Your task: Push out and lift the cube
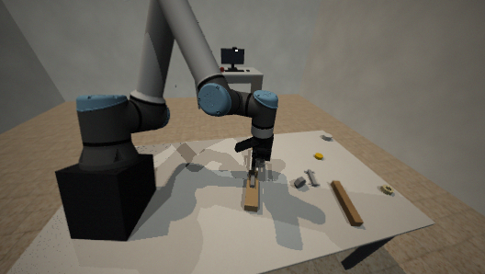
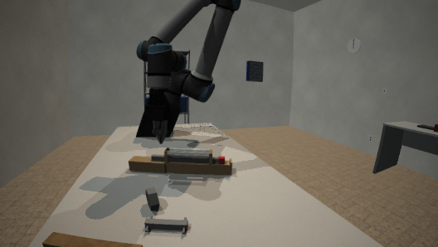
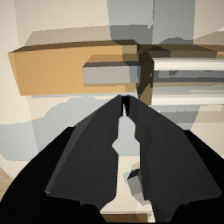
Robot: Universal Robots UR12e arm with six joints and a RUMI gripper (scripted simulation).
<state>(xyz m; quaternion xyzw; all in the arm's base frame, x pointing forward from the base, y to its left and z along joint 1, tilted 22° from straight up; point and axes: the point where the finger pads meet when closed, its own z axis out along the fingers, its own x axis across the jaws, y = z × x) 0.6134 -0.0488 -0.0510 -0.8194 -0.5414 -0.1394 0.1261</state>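
The channel [image 2: 187, 168] [image 3: 145, 82] is a wooden base with a clear roof. Its long ledge [image 1: 251, 201] [image 2: 146, 164] [image 3: 50, 70] is at the left in the exterior view. The red cube [image 2: 221, 160] sits outside the roof on the short ledge, beside the raised lip [image 2: 231, 162]. A grey bar [image 1: 253, 180] [image 2: 158, 157] [image 3: 107, 75] lies along the channel, one end out over the long ledge; a dark end shows near the cube. My gripper [image 1: 253, 168] [image 2: 161, 142] [image 3: 123, 97] is shut and empty, above the long-ledge end of the roof.
A grey block [image 1: 299, 182] [image 2: 152, 200] and a grey footed bar [image 1: 312, 177] [image 2: 166, 225] lie beside the channel. Farther off are a wooden bar [image 1: 346, 203] [image 2: 91, 241], a yellow disc [image 1: 319, 156], a brass-coloured ring [image 1: 388, 188] and a pale grey piece [image 1: 327, 137].
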